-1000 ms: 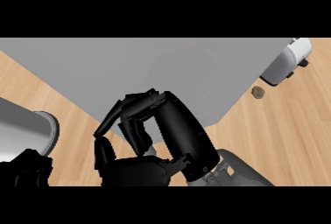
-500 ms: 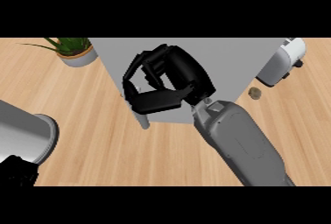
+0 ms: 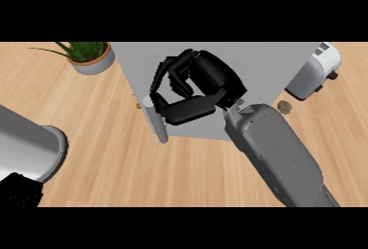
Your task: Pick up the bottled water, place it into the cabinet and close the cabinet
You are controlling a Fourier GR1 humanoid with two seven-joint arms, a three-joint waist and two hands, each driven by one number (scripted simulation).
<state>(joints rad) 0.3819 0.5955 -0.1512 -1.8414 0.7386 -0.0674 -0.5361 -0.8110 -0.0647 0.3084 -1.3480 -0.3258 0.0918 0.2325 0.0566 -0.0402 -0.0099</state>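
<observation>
Head view shows the bar handle [image 3: 155, 119] standing upright at the front left edge of the grey cabinet [image 3: 266, 63], with the right hand [image 3: 194, 87] curled beside its top. Compared with half a second back, the hand sits about the same, maybe slightly lower. Plant [image 3: 86, 53] upper left, toaster [image 3: 316, 70] right, left hand [image 3: 18, 194] bottom left, can't tell its fingers.

Bare wooden counter [image 3: 144, 170] lies open below the grey cabinet [image 3: 266, 63]. Around it stand a potted green plant [image 3: 87, 54] at upper left, a white toaster [image 3: 315, 73] at right, and a grey metal cylinder [image 3: 25, 146] at left.
</observation>
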